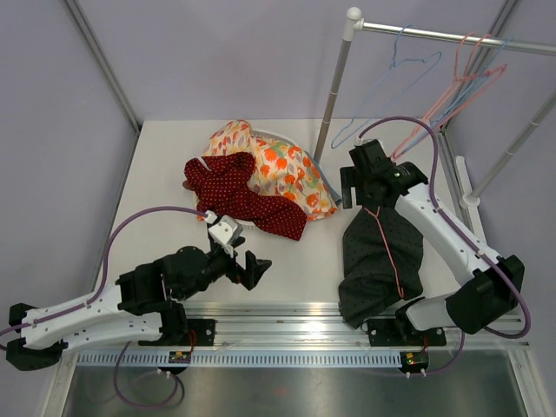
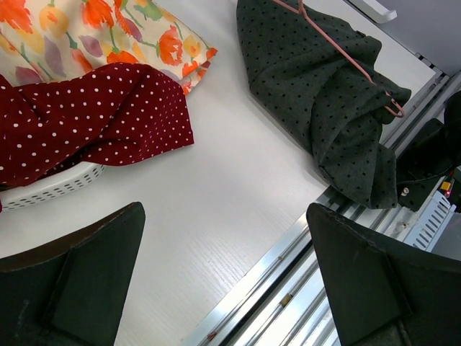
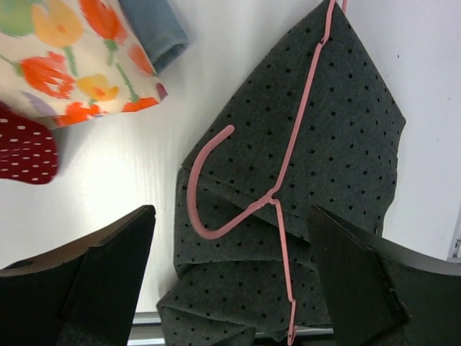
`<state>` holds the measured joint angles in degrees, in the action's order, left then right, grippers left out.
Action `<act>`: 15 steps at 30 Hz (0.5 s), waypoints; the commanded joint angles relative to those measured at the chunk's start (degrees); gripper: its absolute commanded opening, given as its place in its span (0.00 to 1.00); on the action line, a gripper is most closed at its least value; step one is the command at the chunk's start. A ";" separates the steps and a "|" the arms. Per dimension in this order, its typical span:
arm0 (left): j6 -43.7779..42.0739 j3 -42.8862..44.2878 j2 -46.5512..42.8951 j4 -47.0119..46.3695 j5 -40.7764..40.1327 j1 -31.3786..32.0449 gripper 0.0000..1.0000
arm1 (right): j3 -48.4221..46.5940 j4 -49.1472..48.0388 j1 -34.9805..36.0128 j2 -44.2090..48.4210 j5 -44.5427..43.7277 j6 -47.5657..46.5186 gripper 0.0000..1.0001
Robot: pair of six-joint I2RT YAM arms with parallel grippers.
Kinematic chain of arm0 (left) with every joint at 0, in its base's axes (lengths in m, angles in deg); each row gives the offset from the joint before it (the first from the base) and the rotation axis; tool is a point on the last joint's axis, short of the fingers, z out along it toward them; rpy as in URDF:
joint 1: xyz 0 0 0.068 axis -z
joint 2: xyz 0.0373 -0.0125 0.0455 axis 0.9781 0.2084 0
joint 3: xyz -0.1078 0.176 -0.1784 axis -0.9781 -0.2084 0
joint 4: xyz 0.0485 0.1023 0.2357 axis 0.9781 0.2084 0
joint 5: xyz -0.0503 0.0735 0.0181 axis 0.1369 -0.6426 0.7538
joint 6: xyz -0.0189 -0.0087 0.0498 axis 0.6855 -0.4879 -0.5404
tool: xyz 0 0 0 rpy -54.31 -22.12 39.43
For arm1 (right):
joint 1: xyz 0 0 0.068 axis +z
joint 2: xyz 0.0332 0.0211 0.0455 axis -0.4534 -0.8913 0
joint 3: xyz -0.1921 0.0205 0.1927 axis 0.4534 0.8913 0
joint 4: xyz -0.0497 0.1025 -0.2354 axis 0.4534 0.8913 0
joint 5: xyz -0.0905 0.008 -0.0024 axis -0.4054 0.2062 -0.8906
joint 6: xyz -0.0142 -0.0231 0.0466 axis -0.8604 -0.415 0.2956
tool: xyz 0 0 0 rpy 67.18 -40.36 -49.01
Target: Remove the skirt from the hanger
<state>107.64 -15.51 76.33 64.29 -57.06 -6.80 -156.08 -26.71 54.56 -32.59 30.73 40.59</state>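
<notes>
Both jaws are wide apart and hold nothing. We see the left gripper [image 1: 252,265] well above the near part of the white table [image 1: 165,165], with only bare table between its fingers [image 2: 72,281]. The right gripper [image 1: 354,184] hangs over the far end of the skirt [image 1: 382,252].

A tall metal rack [image 1: 334,82] stands at the back right of the table. Some thin wire hangers [image 1: 460,78], pink and blue, hang on its bar.

The skirt is dark grey with little black dots. It lies crumpled on the right side of the table, and its near end droops over the front rail [image 1: 295,334].

A flower cloth [image 1: 278,169] and a red cloth [image 1: 248,198] with white dots are piled in a white basket [image 2: 54,186] in the middle of the table, close to the skirt. A bit of blue cloth [image 3: 151,29] peeks out just beside the flower cloth.

The pink hanger [image 3: 277,194] lies on top of the skirt, with its hook resting on the cloth. We cannot tell if any part of it is tucked inside the skirt.
</notes>
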 commanded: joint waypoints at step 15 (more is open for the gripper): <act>0.00 -0.51 -1.98 -3.16 -1.69 0.19 0.99 | 15.06 -9.09 0.35 -0.45 -15.10 5.73 0.66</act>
<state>107.64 -15.84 75.21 64.29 -57.23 -6.80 -146.13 -32.70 54.58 -36.79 19.25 42.19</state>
